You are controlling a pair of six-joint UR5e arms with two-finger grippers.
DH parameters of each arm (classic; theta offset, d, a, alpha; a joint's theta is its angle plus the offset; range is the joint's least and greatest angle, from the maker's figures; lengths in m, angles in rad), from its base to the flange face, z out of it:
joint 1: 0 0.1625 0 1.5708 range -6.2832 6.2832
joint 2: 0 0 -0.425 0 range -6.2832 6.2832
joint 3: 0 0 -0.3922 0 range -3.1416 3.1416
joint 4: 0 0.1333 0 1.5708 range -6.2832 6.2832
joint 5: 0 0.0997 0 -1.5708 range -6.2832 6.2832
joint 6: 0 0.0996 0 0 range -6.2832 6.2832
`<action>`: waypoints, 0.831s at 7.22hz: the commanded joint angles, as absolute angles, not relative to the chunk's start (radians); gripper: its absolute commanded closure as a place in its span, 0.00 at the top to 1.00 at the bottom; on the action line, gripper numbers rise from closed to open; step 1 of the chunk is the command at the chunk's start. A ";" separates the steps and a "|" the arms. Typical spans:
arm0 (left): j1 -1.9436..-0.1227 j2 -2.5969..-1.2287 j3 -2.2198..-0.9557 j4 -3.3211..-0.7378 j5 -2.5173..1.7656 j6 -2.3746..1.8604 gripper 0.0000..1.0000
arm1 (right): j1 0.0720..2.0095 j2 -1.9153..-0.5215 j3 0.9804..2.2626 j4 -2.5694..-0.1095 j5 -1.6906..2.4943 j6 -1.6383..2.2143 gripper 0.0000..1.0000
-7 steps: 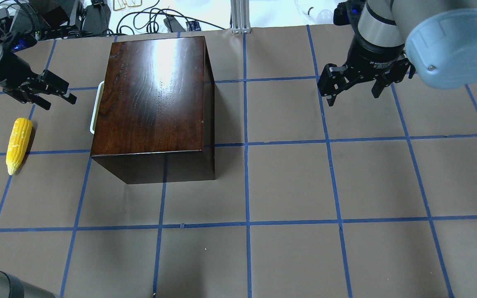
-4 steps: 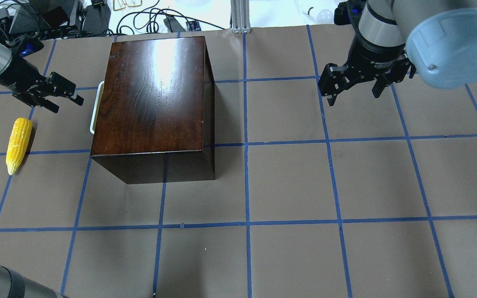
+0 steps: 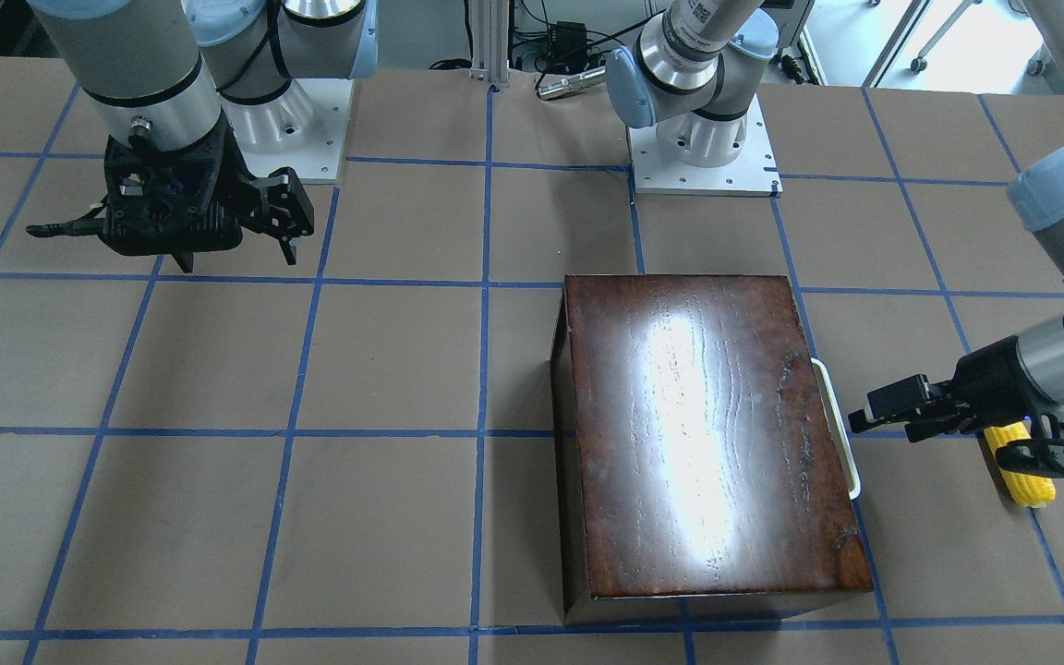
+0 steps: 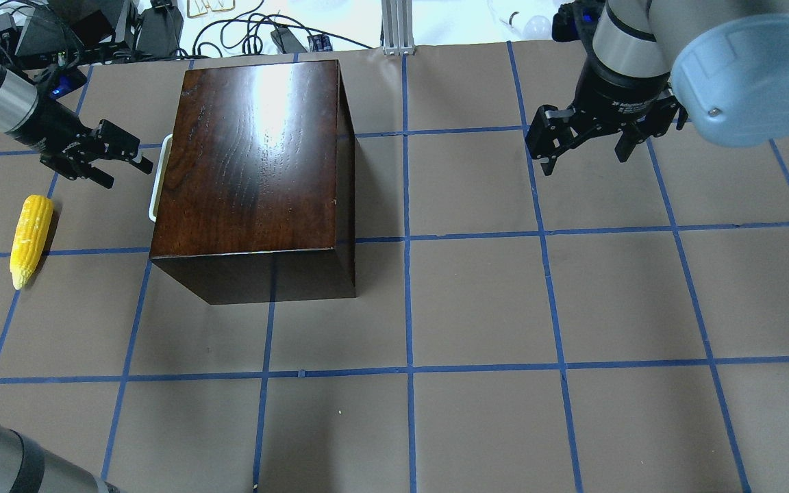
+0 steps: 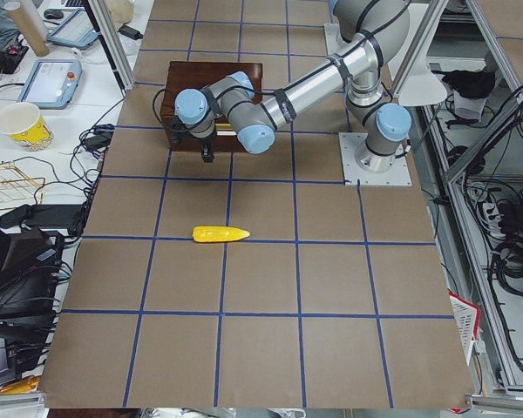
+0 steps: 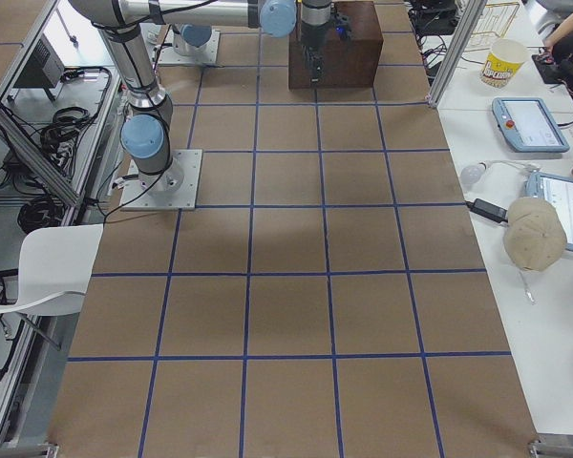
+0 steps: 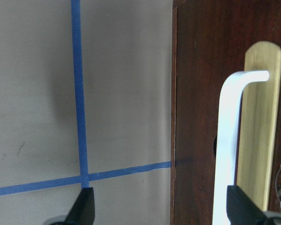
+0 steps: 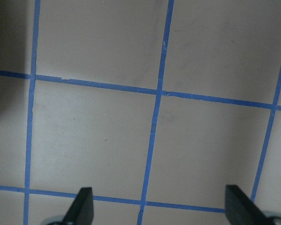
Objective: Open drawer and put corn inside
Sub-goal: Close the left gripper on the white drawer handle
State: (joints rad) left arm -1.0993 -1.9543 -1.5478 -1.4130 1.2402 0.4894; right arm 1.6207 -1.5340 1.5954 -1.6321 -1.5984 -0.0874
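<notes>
The dark reddish-brown box stands left of centre, its drawer shut. The drawer's white bar handle sticks out on the box's left side and also shows in the front-facing view. My left gripper is open and empty, a short way left of the handle and level with it. In the left wrist view the handle lies against the dark drawer front, near the right fingertip. The yellow corn lies on the table left of the box. My right gripper is open and empty, far right.
Brown table paper with a blue tape grid. Cables and gear lie beyond the far edge. The left arm's base and the right arm's base sit behind the box in the front-facing view.
My left gripper has moved right, away from above the corn and closer to the drawer handle. The right arm, box and corn have not moved.
</notes>
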 commanded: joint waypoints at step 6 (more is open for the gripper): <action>-1.129 -1.982 -1.548 -1.385 1.233 0.488 1.00 | 1.621 -1.534 1.595 -1.632 -1.598 -0.087 1.00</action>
